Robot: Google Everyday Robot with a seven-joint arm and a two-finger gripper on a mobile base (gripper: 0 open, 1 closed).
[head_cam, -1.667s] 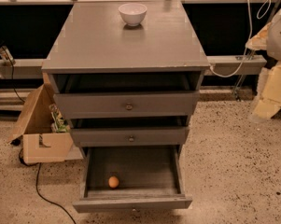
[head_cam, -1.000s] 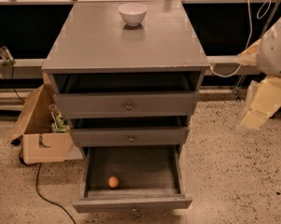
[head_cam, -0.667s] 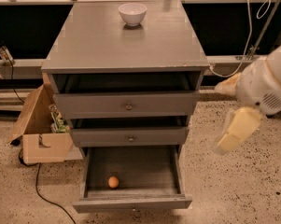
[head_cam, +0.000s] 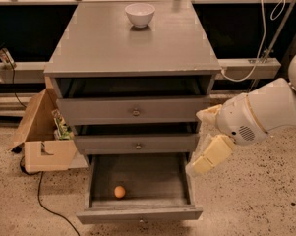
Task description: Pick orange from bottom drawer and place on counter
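Note:
The orange (head_cam: 119,191) lies in the open bottom drawer (head_cam: 139,212), near its front left. The grey counter (head_cam: 133,43) tops the cabinet. My gripper (head_cam: 202,151) hangs at the cabinet's right side, level with the middle drawer, above the bottom drawer's right edge. It is well to the right of the orange and holds nothing that I can see.
A white bowl (head_cam: 139,14) stands at the back of the counter. The top drawer (head_cam: 135,111) and middle drawer (head_cam: 136,143) are pulled out a little. An open cardboard box (head_cam: 42,136) sits on the floor at the left, with a black cable (head_cam: 44,200) beside it.
My arm has swung in from the right edge, leftward and down, and the gripper now hangs beside the cabinet's right side. The orange and drawers have not moved.

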